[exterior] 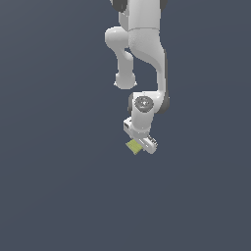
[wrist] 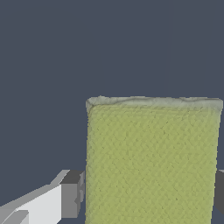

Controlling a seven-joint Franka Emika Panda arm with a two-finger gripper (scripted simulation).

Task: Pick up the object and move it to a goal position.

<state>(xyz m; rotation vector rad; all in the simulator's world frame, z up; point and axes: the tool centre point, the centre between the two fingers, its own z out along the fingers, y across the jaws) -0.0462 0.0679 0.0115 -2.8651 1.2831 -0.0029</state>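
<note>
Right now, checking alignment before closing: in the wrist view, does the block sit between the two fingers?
Yes, the yellow-green block lies between the dark finger pads, one on either side.

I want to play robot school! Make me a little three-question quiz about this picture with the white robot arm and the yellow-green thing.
1. True or false: the yellow-green block sits between the two fingertips of the gripper.
2. Multiple choice. In the exterior view, where does the block show?
A. far away from the arm
B. peeking out just under the gripper
C. on top of the arm's base
3. Fill in the blank: the surface around the block is a plain dark ____-grey.

Key:
1. True. In the wrist view one dark pad stands at each side of the block; whether they already press on it cannot be told.
2. B
3. blue
</note>
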